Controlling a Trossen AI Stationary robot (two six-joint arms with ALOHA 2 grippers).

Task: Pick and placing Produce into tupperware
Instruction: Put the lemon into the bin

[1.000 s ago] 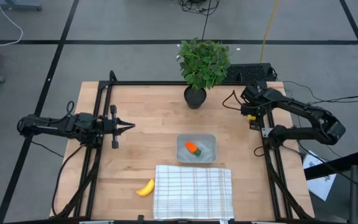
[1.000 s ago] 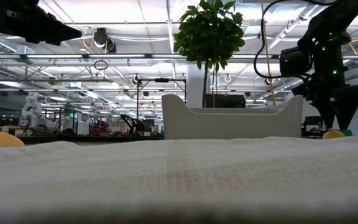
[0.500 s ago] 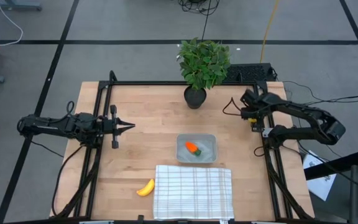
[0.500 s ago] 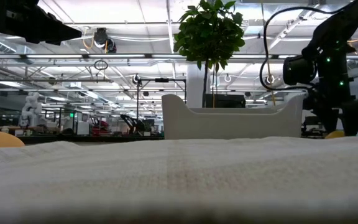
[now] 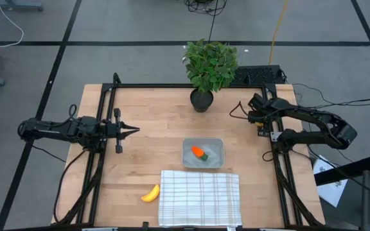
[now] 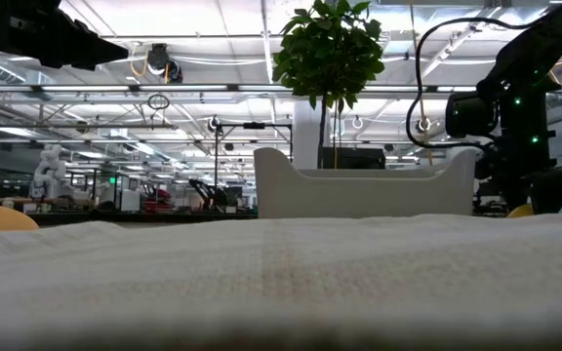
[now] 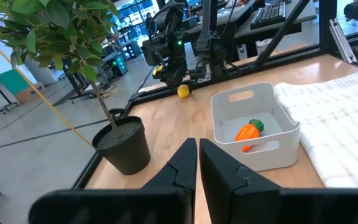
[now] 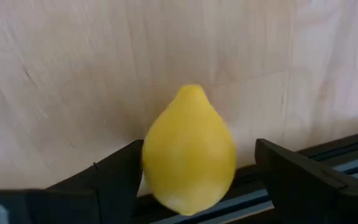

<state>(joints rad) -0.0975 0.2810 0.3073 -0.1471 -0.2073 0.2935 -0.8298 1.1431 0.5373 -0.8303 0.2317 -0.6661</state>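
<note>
My right gripper [image 8: 194,171] is open near the table's right edge and points down over the small yellow fruit [image 8: 189,149]. Its fingers stand on either side of the fruit, which rests on the wood; both also show in the left wrist view, the gripper [image 7: 169,70] above the fruit [image 7: 183,91]. The orange carrot [image 5: 200,153] lies inside the tupperware [image 5: 217,144]. The banana [image 5: 150,194] lies on the table left of the checked cloth. My left gripper [image 5: 136,130] is shut and hovers over the table's left part. My right gripper has one finger [image 8: 120,171] close against the fruit's side [image 8: 151,155], and I cannot tell whether it touches. The other finger [image 8: 284,168] stands apart from the fruit with a clear gap.
A potted plant [image 5: 209,64] stands at the far middle of the table. The white checked cloth [image 5: 200,197] lies at the near edge, just in front of the tupperware. A black frame rail [image 8: 328,158] runs right beside the fruit. Bare wood lies between the arms.
My right gripper has come down toward the yellow fruit by the table's right edge and shifted slightly toward the rail. The fruit, carrot, banana and left arm have stayed where they were.
</note>
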